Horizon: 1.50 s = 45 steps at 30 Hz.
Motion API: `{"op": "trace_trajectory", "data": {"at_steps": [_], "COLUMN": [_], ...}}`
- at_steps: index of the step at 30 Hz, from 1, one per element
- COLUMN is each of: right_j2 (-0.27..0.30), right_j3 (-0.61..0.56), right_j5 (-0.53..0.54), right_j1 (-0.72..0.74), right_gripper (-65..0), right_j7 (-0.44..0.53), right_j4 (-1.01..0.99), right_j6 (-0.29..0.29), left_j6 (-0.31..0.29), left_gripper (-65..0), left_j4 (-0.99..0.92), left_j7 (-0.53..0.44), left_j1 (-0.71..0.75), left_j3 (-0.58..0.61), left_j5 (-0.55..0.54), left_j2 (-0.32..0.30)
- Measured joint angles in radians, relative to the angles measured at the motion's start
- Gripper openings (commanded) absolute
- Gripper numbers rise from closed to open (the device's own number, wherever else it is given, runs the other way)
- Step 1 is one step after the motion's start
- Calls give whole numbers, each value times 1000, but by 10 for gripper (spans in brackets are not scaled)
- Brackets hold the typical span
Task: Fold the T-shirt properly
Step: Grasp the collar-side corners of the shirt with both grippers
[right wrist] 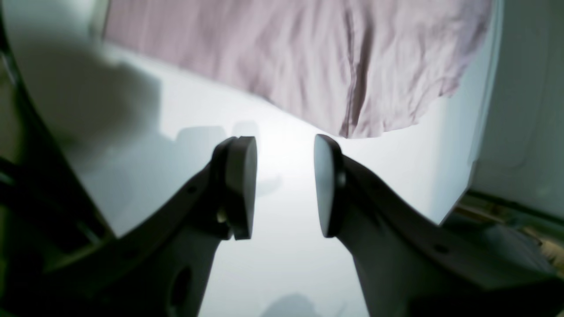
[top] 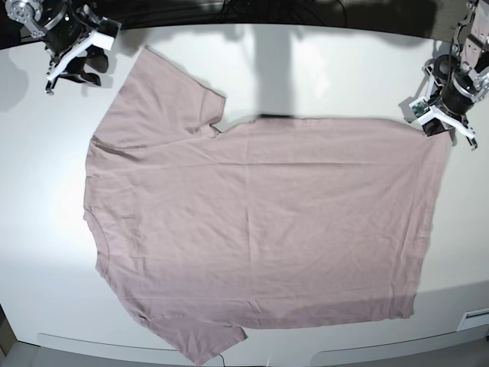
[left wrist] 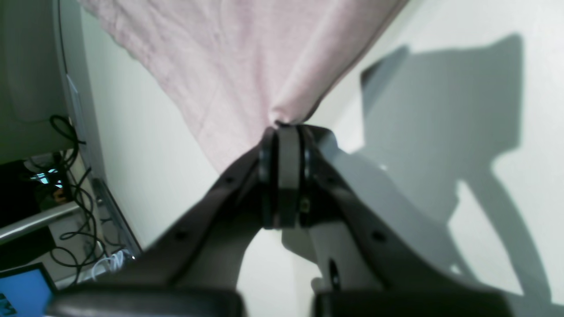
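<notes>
The T-shirt (top: pixel 260 229) lies spread out flat on the white desk (top: pixel 38 252), and it covers most of the middle of it. It is a plain dusty pink shirt with short sleeves. In the base view, one sleeve (top: pixel 164 84) points up toward the far left corner, and the other sleeve (top: pixel 195 340) reaches down to the near edge of the desk. The straight bottom hem of the shirt runs down the right side of that view. The cloth has many small wrinkles, but it lies in one flat layer. The left pincer (left wrist: pixel 282 125) is at the far right corner of the shirt in the base view. It is clenched tight on the T-shirt, and a small pinch of pink cloth is caught between its two pads. In the left wrist view the cloth fans out wide from that pinched spot. A dark shadow of the arm falls on the desk just beside it. Off the desk edge in that view there are black cables (left wrist: pixel 75 207) and a bit of a blue screen (left wrist: pixel 24 288). The right pincer (right wrist: pixel 285 185) is near the far left corner of the desk in the base view, close to the upper sleeve. Its two pads stand apart with bare white desk between them, and it holds nothing. In the right wrist view the wrinkled edge of the shirt lies just past its tips, not touching them.
</notes>
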Motion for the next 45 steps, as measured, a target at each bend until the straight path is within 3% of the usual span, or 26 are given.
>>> {"op": "trace_trajectory", "data": {"at_steps": [5,7,10,17,21,25,42,45], "right_j2": [10,15,27,26,26,26,26,26], "right_j3": [0,-2,-23,-182,-296,-380,-579,-579], "right_j5": [-5,50,80,73,-10,-14,-13,-13], "right_j1": [42,59,91,222,311,379,543,543], "right_gripper": [-380,-380,-380,-380,-380,-380,-381,-430], "right_j7": [-2,2,30,23,-24,-41,-54,-55], "right_j4": [-66,-81,-103,-151,-188,-230,-260,-260], "right_j6": [0,1,48,52,37,32,10,11], "left_j6": [0,0,0,0,0,0,0,0], "left_gripper": [-650,-650,-650,-650,-650,-650,-650,-650], "left_j4": [0,0,0,0,0,0,0,0], "left_j7": [1,0,1,1,0,1,11,11], "left_j1": [0,0,0,0,0,0,0,0], "left_j3": [0,0,0,0,0,0,0,0], "left_j5": [0,0,0,0,0,0,-3,-4], "left_j2": [0,0,0,0,0,0,0,0]}}
